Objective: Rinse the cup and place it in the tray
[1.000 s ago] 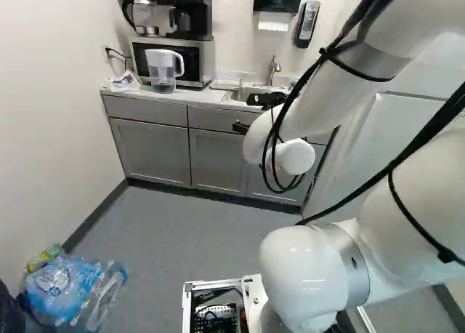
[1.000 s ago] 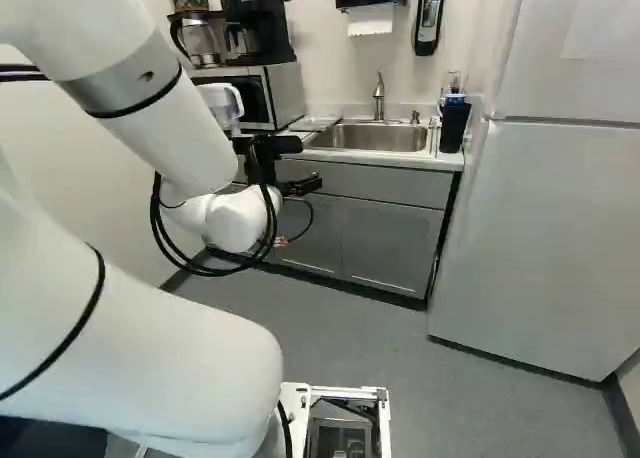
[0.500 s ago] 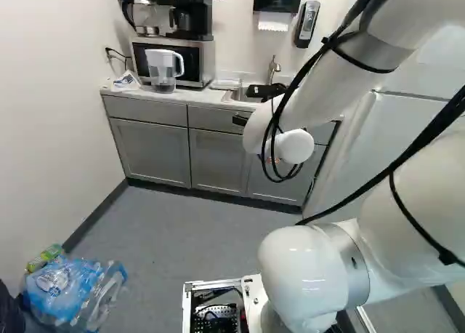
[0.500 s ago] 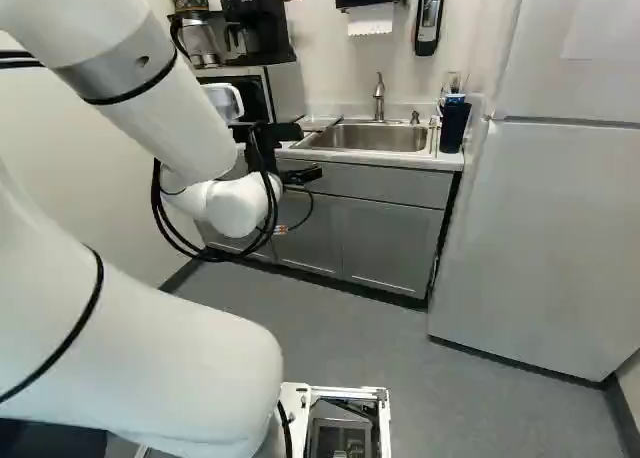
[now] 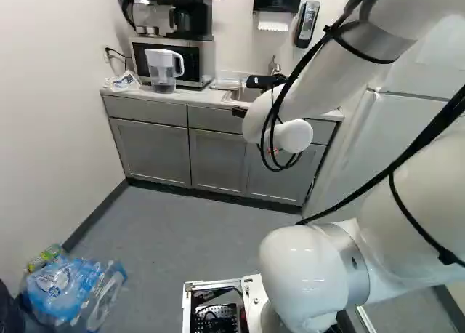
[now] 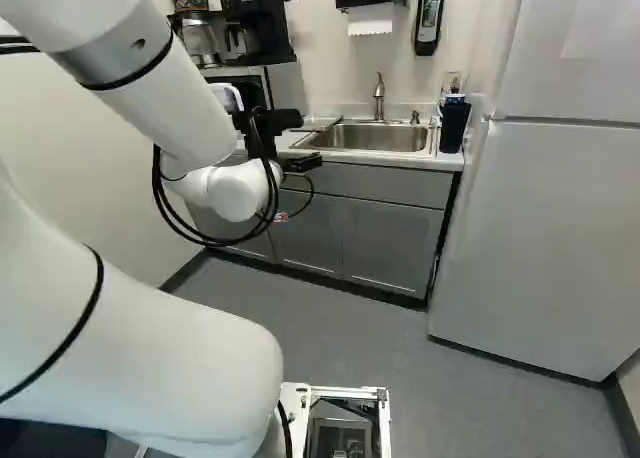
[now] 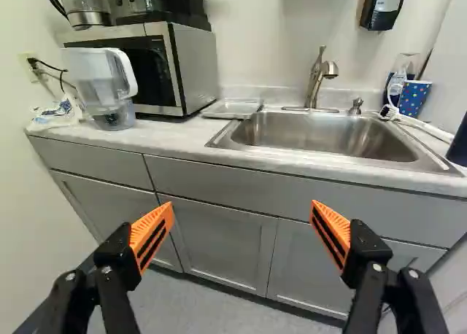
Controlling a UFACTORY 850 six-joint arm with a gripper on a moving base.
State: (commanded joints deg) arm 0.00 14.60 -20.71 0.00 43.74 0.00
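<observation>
My gripper [image 6: 302, 162] hangs in front of the counter, left of the sink in the right base view. Seen from the wrist, the gripper [image 7: 243, 216] is open, its orange pads wide apart with nothing between them. A blue cup with light dots [image 7: 415, 98] stands on the counter beyond the sink's far right corner, beside a clear bottle. The shallow tray [image 7: 232, 108] lies on the counter between the microwave and the sink, well ahead of the fingers. Between tray and cup is the steel sink [image 7: 321, 136] with its faucet [image 7: 317, 77].
A water pitcher [image 7: 101, 86] stands before the microwave [image 7: 179, 64]. A dark tumbler [image 6: 454, 126] is at the counter's right end, near the white fridge [image 6: 540, 228]. Grey cabinets [image 7: 219, 239] lie ahead below the counter. Bagged bottles [image 5: 69, 286] rest on the floor.
The forearm and wrist have risen, carrying the open gripper higher in front of the cabinets. The base and the things on the counter have stayed put.
</observation>
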